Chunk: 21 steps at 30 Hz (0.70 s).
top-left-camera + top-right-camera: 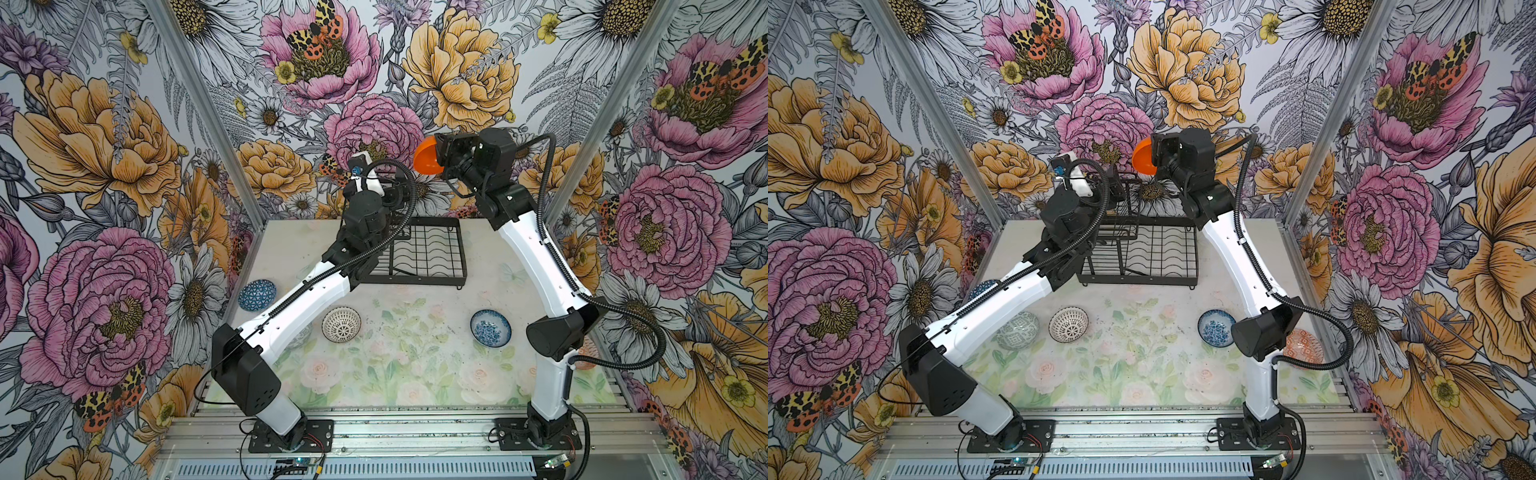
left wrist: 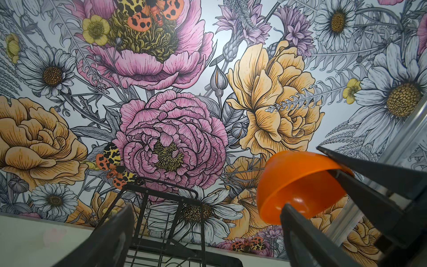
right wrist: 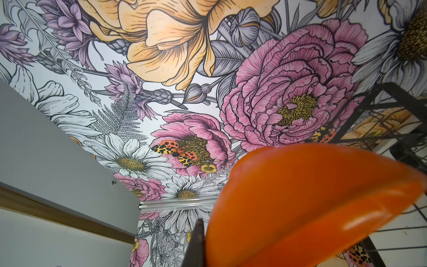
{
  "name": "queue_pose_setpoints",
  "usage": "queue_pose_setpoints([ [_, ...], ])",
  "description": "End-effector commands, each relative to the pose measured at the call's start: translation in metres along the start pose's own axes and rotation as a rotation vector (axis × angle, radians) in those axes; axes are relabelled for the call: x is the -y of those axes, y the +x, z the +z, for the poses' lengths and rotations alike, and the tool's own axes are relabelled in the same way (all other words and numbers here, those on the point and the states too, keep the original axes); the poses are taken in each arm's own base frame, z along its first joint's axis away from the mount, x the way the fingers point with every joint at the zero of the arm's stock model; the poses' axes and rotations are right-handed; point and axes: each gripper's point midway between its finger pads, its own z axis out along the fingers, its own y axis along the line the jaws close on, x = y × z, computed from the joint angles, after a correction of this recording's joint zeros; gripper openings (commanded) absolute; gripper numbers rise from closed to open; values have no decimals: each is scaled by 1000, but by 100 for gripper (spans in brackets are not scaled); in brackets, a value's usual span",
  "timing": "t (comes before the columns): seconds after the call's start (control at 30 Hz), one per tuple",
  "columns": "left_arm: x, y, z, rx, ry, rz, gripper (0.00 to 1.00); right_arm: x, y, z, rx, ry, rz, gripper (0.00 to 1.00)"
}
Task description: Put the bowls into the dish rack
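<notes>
Two fingers of the right gripper point(image 1: 441, 157) are clamped on the rim of the glossy round orange bowl point(image 1: 426, 157). We hold it on edge, dome toward the left arm, mouth toward our right wrist. It hangs high above the far side of the black wire dish rack point(image 1: 432, 253), so we judge the slots lie straight below. Our left gripper point(image 2: 208, 207) stands wide apart and empty over the rack's left end, beside the bowl.

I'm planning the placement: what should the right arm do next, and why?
Probably lower the orange bowl toward the rack. The right gripper is shut on its rim, holding it in the air near the rack. The left gripper is open and off it, and the slots in view hold no bowl.
</notes>
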Motion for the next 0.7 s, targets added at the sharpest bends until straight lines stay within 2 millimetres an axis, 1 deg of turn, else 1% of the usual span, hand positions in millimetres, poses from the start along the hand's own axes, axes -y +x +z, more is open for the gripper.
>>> queue_pose_setpoints([
  [0.0,-12,3,-17,-85,-37,-15,99,-5,-10,3,-34,-29,-89,0],
  [0.1,-17,10,-25,-165,-49,-7,99,3,-22,1,-33,-5,-180,0],
  [0.2,-20,14,-31,-225,-59,17,99,22,-31,4,-36,37,-228,0],
  [0.27,-18,15,-33,-247,-41,34,99,30,-37,8,-43,41,-273,0],
  [0.33,-16,17,-32,-277,-9,51,99,37,-43,10,-42,45,-310,0],
  [0.43,-18,24,-28,-346,29,68,99,52,-54,13,-18,39,-347,0],
  [0.5,-21,30,-23,-384,49,91,98,61,-60,16,0,-10,-345,0],
  [0.57,-28,37,-19,-412,57,103,99,76,-70,16,43,-51,-314,0],
  [0.6,-31,41,-17,-427,69,90,99,89,-76,16,65,-51,-298,0],
  [0.67,-42,49,-10,-462,79,50,99,109,-86,17,96,-53,-286,0],
])
